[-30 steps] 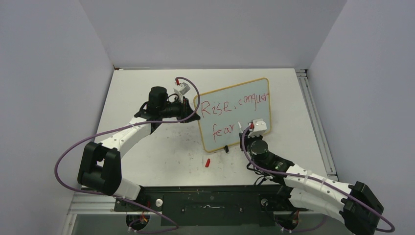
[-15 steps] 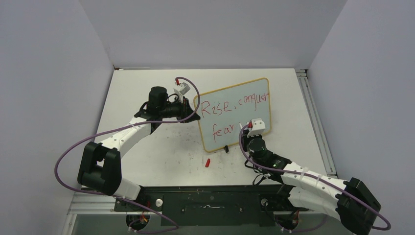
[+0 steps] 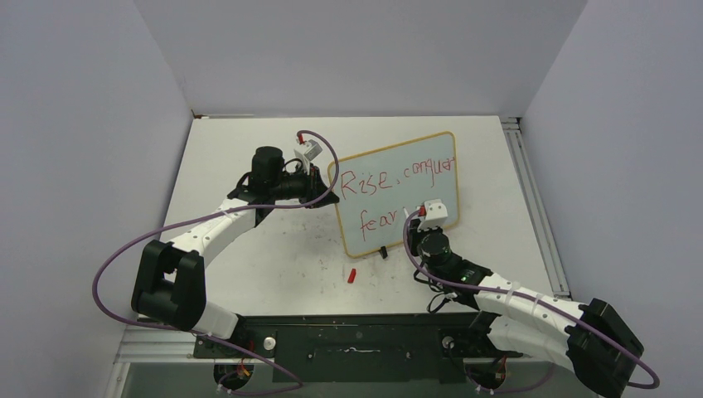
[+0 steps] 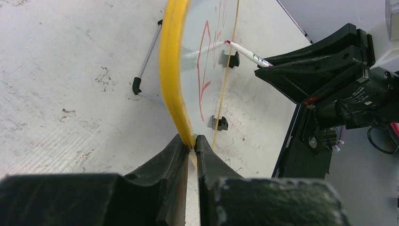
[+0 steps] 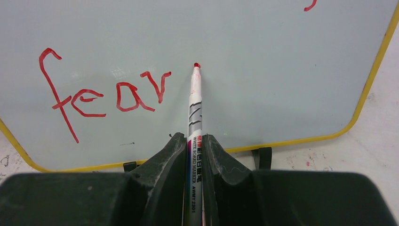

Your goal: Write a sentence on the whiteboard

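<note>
Your right gripper (image 5: 194,139) is clamping the marker (image 5: 194,103) just right of "fear" on the whiteboard (image 5: 282,56); the sentence (image 5: 127,101) is lacking only "s" and stop

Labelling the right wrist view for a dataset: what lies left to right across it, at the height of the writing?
Red word "fear" → marker → whiteboard right edge → table

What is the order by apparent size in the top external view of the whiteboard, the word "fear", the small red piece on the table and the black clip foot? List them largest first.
1. the whiteboard
2. the word "fear"
3. the small red piece and the black clip foot: both tiny and look alike, so not ranked.
</note>
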Available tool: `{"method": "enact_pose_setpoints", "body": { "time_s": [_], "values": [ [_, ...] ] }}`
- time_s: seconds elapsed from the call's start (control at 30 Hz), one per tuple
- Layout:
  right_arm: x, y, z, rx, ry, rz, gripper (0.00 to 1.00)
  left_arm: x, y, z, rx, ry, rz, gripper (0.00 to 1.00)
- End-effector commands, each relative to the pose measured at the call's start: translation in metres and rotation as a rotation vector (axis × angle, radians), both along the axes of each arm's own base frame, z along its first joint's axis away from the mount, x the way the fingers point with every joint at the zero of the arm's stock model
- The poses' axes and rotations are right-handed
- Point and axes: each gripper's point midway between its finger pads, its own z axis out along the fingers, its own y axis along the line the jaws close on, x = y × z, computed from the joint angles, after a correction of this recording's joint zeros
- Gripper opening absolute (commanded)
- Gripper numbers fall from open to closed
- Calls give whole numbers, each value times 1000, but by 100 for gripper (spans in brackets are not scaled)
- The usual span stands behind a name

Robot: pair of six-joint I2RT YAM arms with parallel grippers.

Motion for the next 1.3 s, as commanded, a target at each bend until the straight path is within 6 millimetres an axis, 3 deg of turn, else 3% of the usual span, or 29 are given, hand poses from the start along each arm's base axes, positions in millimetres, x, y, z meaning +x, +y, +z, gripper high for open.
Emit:
{"method": "enact_pose_setpoints", "body": {
  "time_s": [0.0, 0.4, 0.83, 1.27],
  "values": [
    [1, 10, 5, 40, -14, 37, 5, 3, -5, 38, -50, -116, -26, 0],
    [-17, 14, -7, 55, 21, 51, 5, 3, -5, 39, -51, -119, -27, 0],
    [-18, -4, -17, 42, 53, -73, 5, 1, -4, 41, -54, -122, -28, 0],
    [-29, 12, -25, 34, 86, 14, 5, 0, -4, 42, -56, -125, -30, 0]
  ]
}}
